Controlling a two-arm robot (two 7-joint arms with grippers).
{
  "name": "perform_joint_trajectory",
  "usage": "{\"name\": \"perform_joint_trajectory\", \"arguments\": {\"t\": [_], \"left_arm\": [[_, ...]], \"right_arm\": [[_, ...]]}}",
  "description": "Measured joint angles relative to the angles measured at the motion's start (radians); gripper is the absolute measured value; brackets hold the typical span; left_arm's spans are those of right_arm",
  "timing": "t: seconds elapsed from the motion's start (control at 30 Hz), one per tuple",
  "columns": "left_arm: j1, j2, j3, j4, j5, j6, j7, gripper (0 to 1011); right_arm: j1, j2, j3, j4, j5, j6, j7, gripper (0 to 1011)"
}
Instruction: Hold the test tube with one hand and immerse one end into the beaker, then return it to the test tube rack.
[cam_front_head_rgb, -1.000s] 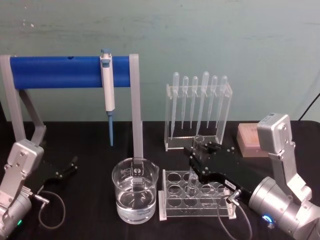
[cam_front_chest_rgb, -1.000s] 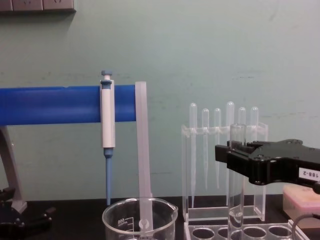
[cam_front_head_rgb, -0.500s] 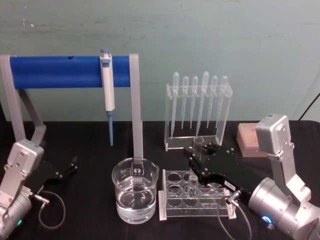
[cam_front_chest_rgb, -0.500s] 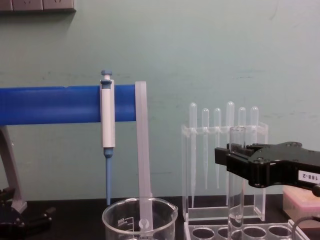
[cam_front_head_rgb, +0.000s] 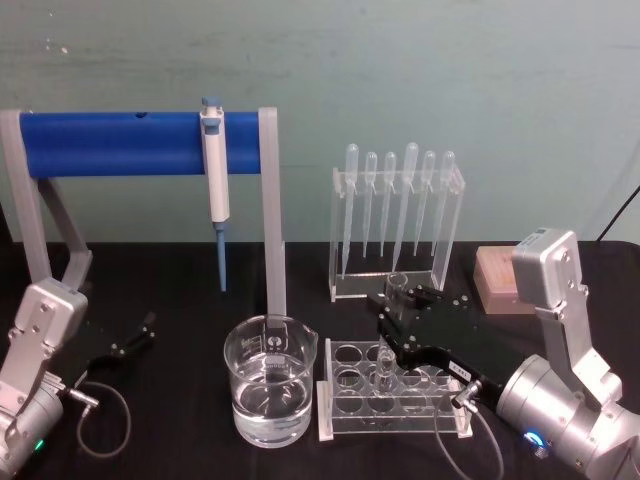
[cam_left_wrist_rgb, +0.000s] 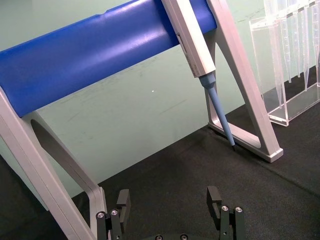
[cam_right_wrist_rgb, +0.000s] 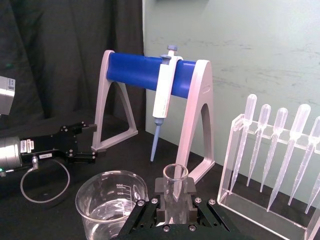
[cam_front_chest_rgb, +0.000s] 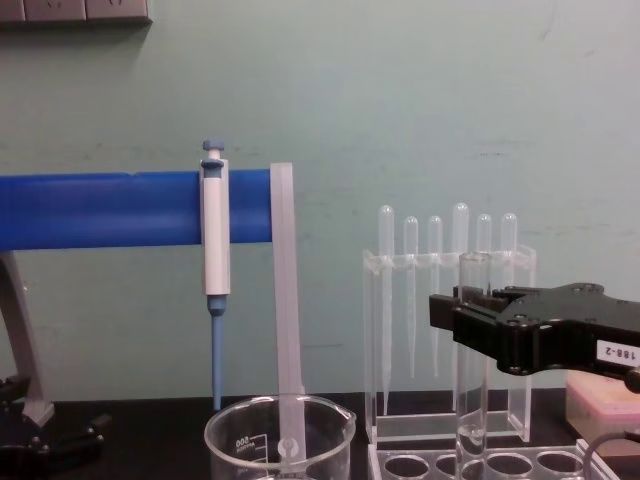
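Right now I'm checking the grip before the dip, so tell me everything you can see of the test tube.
The test tube is clear glass, narrow, with a rimmed open mouth at the top. It stands upright, clamped just below the mouth by the right gripper, whose black fingers close on it from both sides. Its lower part reaches down to the clear rack with round holes, at a hole in the rack's middle; the bottom end is hard to make out. It looks empty. It is beside the beaker, not in it.
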Motion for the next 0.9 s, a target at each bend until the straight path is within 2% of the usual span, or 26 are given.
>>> {"name": "perform_joint_trajectory", "arguments": {"t": [0.43, 0.9], "left_arm": [[0.000, 0.000, 0.000, 0.000, 0.000, 0.000, 0.000, 1000], [0.000, 0.000, 0.000, 0.000, 0.000, 0.000, 0.000, 1000]], "right_arm": [[-0.016, 0.000, 0.006, 0.016, -0.020, -0.040, 0.008, 225], [-0.036, -0.018, 0.016, 0.048, -0.023, -0.078, 0.018, 225]]}}
